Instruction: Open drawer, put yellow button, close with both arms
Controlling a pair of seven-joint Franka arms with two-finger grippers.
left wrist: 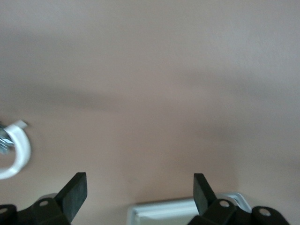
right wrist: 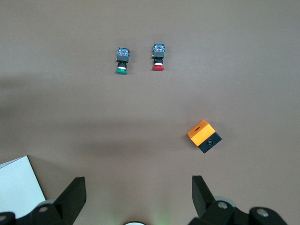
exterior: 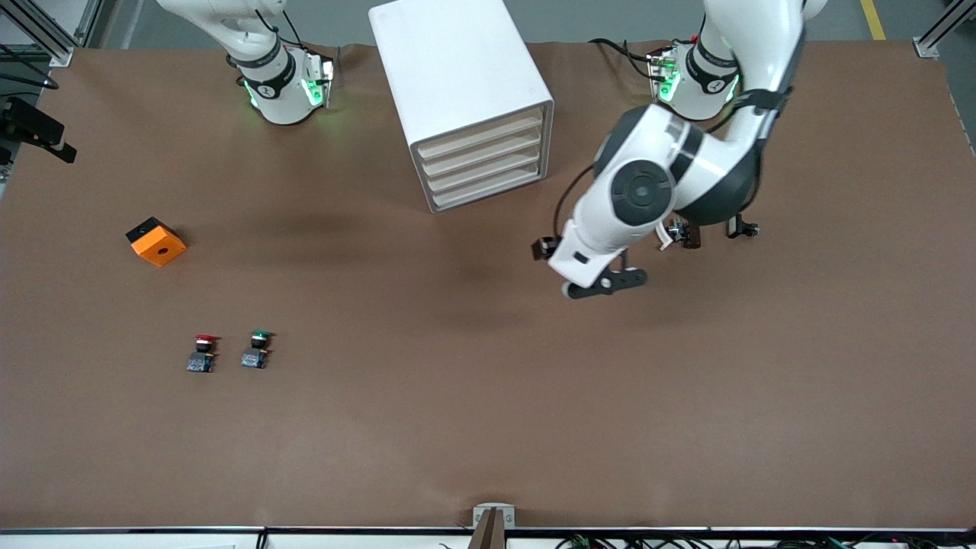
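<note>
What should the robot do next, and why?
Probably move the left gripper away from the cabinet, back toward its own base. All four drawers look shut, and its fingers stand open over bare table. The right gripper, also open, waits near its base.

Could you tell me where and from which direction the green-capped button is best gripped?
Probably from above, closing across its blue base block. The green-capped button seems to lie on its side, cap farther from the front camera, so the block's flat sides are exposed; the round cap could slip.
</note>
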